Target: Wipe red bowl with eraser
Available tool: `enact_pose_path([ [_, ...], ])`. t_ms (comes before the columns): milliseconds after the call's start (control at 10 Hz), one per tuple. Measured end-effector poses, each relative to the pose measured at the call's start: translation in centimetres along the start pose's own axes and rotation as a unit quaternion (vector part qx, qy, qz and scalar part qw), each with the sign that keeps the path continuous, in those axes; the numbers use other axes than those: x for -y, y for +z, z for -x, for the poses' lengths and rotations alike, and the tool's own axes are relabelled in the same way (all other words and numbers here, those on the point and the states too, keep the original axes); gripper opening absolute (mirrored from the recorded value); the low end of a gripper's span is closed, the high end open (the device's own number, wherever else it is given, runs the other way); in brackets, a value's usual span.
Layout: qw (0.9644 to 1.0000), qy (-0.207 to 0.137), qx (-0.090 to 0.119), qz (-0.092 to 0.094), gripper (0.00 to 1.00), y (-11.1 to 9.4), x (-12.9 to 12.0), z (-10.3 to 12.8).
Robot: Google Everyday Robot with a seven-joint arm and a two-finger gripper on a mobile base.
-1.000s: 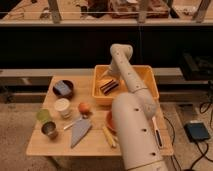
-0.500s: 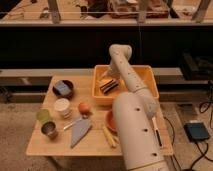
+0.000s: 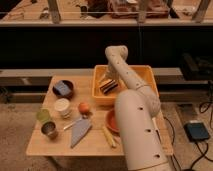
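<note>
The eraser [image 3: 108,87], a black block with light stripes, lies in the left part of the yellow bin [image 3: 142,75]. My gripper [image 3: 107,80] reaches down into the bin from the white arm's bend and sits right over the eraser, at or touching it. The red bowl [image 3: 111,121] stands on the wooden table in front of the bin. Only its left part shows; the rest is hidden behind my arm.
On the table's left stand a dark bowl with a blue block [image 3: 63,88], a white cup [image 3: 62,106], a green cup [image 3: 43,115] and a metal cup [image 3: 49,129]. An orange fruit [image 3: 84,107], a grey flat piece [image 3: 80,130] and a yellowish stick [image 3: 109,136] lie near the red bowl.
</note>
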Motion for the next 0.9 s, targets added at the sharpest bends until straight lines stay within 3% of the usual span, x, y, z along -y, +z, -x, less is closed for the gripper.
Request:
enact_pose_path([
  [400,0.9999,0.011,-0.009,-0.001,0.80,0.2,-0.6,-0.4],
  [900,0.9988,0.027,-0.040,-0.012,0.80,0.6,-1.2,-1.6],
])
